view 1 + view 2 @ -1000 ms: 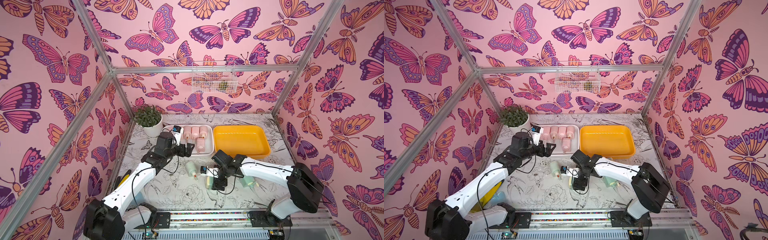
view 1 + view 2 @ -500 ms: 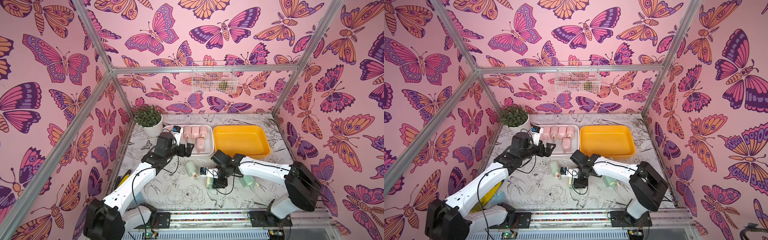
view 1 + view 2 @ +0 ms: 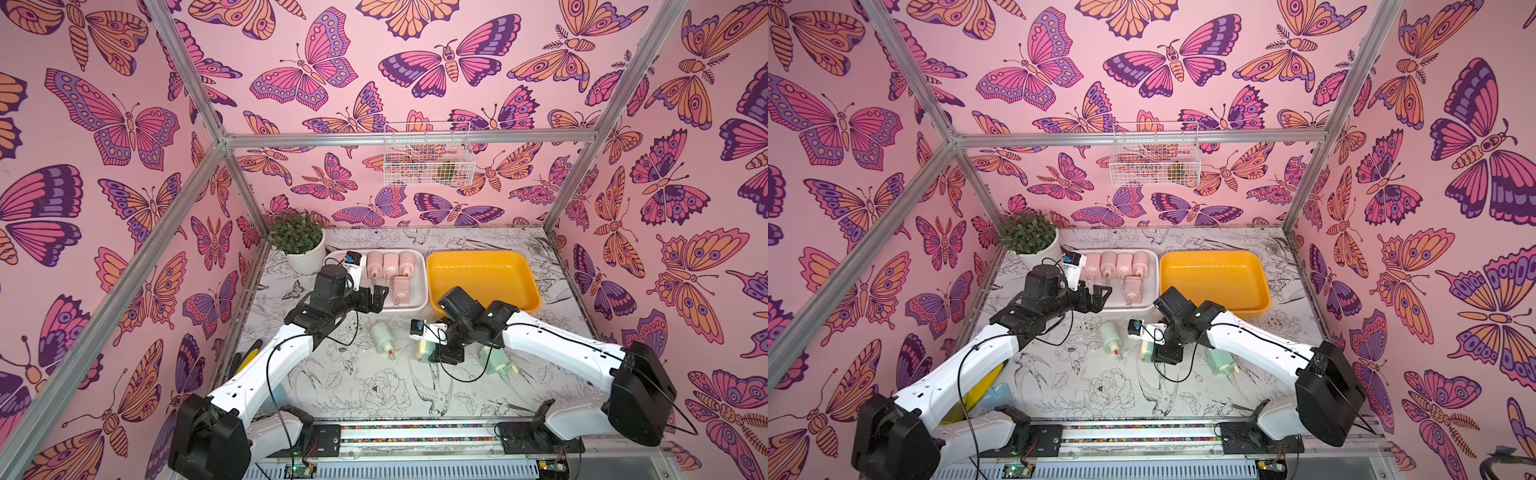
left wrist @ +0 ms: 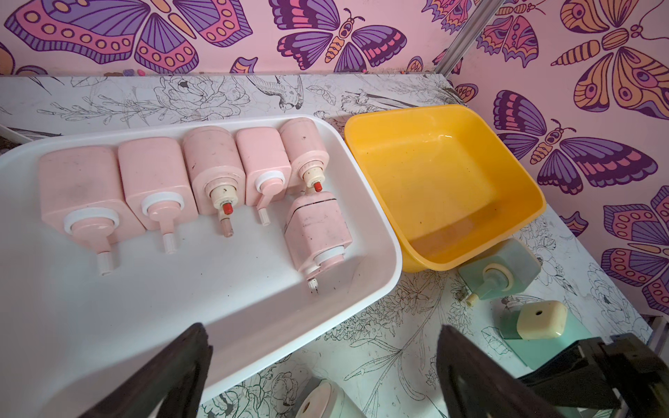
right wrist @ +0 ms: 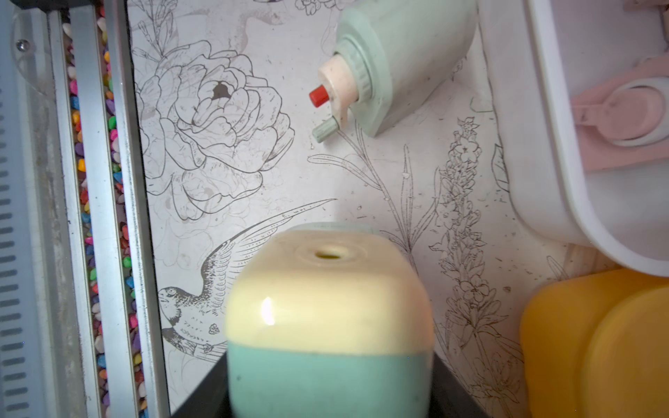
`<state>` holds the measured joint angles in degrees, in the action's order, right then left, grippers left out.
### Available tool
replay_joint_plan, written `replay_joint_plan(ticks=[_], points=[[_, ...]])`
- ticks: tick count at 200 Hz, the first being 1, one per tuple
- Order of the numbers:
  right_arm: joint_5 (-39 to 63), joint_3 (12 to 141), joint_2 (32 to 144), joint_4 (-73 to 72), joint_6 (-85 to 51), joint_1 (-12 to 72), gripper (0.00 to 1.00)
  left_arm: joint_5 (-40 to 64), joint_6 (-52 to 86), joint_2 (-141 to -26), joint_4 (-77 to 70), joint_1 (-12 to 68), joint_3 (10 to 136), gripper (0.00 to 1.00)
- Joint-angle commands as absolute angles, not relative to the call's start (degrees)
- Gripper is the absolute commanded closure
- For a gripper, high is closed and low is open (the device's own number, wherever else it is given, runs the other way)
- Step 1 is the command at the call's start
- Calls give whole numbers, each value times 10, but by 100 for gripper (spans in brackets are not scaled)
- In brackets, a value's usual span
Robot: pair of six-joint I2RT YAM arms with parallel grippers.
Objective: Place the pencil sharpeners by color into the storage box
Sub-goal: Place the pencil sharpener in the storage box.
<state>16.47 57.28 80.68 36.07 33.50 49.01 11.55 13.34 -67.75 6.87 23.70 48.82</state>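
Mint sharpener (image 5: 325, 325), already lifted just in front of the yellow tray (image 3: 486, 278), is now pinched by our right gripper (image 3: 441, 354), whose jaws have just narrowed onto it. We judge the grasp made and the carry into that tray next. Our left gripper (image 4: 318, 365) hangs spread wide, left of the tray.

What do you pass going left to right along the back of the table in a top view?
Potted plant → white tray holding pink sharpeners → yellow tray.
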Motion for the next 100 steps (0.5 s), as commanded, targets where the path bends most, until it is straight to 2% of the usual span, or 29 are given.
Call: replay_joint_plan(ticks=[1,49,100], points=[[165,593,791,370,338,467,89,110,147,-684,57,241,490,0],[184,625,776,353,277,373,83,109,152,-689,57,241,495,0],[164,646,767,272,215,253,84,112,155,-696,61,241,503,0]])
